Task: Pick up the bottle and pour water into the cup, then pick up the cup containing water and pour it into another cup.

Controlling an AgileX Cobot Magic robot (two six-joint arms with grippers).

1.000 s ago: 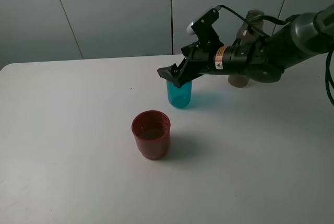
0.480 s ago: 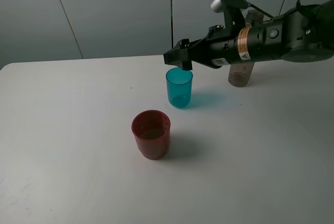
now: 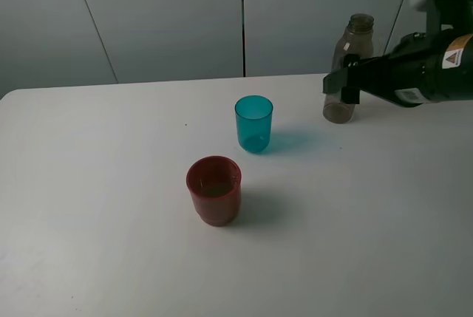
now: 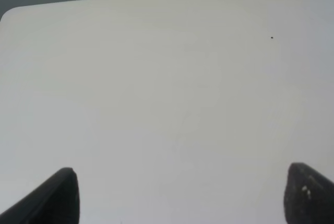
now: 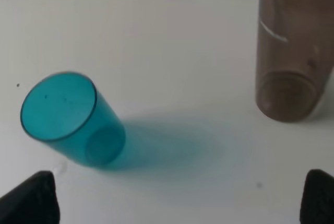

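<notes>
The teal cup [image 3: 253, 123] stands upright mid-table; it also shows in the right wrist view [image 5: 73, 119]. The red cup [image 3: 213, 190] stands in front of it, a little to the left, with some liquid at its bottom. The smoky bottle [image 3: 351, 43] stands upright at the back right, also seen in the right wrist view [image 5: 292, 51]. My right gripper [image 3: 338, 88] hovers in front of the bottle's lower half, open and empty, its fingertips wide apart [image 5: 177, 203]. My left gripper [image 4: 180, 198] is open and empty over bare table; it is out of the exterior view.
The white table [image 3: 111, 243] has a rounded far-left corner [image 4: 10, 15]. A grey panelled wall [image 3: 162, 14] stands behind the table. The right arm's body [image 3: 429, 73] extends over the right edge.
My right gripper has drawn back to the right, from just above the teal cup to in front of the bottle. The cups and bottle have not moved.
</notes>
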